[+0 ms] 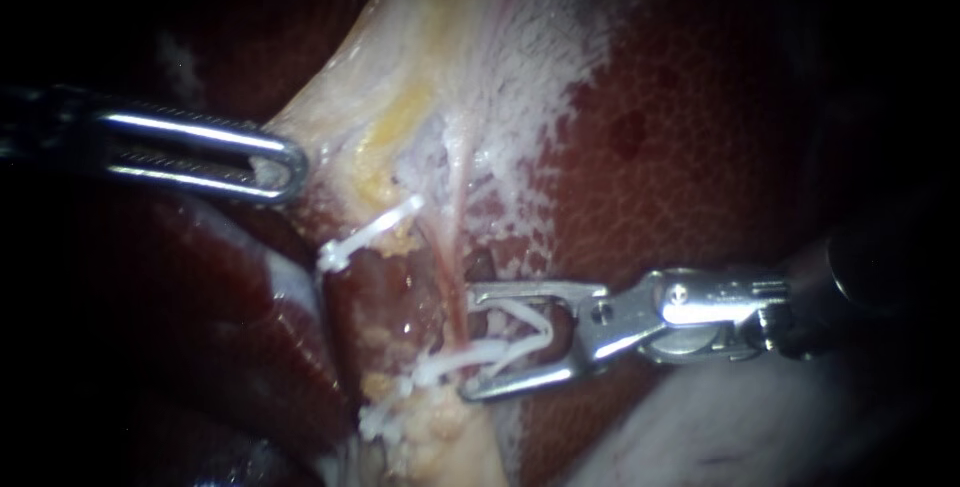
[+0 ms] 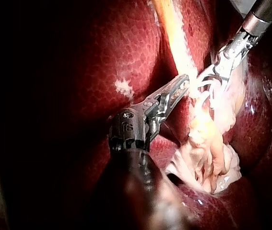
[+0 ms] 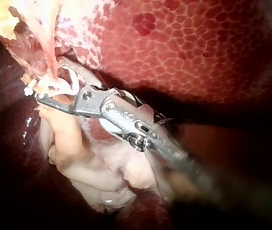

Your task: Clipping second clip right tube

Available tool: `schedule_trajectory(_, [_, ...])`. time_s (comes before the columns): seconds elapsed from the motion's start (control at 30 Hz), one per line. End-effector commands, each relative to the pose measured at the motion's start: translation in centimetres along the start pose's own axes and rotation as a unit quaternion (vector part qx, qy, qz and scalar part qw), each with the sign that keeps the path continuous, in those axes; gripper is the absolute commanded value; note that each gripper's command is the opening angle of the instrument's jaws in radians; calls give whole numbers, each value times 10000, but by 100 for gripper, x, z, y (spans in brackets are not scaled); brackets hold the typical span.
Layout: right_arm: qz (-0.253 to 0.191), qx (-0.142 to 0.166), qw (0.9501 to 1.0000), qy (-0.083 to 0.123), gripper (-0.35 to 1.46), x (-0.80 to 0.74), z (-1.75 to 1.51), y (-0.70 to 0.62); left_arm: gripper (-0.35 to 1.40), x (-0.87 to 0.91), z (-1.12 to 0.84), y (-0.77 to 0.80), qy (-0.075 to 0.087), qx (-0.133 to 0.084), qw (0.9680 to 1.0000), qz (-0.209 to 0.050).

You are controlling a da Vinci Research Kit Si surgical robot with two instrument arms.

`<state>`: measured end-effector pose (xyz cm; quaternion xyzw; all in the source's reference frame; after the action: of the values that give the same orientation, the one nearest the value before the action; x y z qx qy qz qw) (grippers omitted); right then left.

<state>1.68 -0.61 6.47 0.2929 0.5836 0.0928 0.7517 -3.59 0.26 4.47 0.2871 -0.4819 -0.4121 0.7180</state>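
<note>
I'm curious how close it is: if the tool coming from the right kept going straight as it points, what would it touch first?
Probably the thin pink tube, lying between the jaws of the right tool, which carry a white clip; depth is hard to judge.

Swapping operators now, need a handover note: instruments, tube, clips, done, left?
Left instrument: jaws shut on pale tissue beside the tube.
Right instrument: jaws wide apart, carrying the loaded clip, not yet closed, straddling the right tube.
Done: a seated clip looks to cross that tube just beside the jaws; an upper clip and a lower clip lie further left.
Left: close the loaded clip, release, back out.
</note>
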Motion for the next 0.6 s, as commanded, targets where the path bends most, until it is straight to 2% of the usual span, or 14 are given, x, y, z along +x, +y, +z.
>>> schedule_trajectory(0.03, [29,5,10000,-1,60,1,2,0,-18,0,0,0,1,0,10000,1])
schedule_trajectory(0.37, [247,69,9997,-7,58,9,17,-6,-18,0,1,0,0,-1,10000,0])
schedule_trajectory(0.6, [656,74,9978,-2,51,7,15,-7,-18,0,1,0,-1,-3,10000,0])
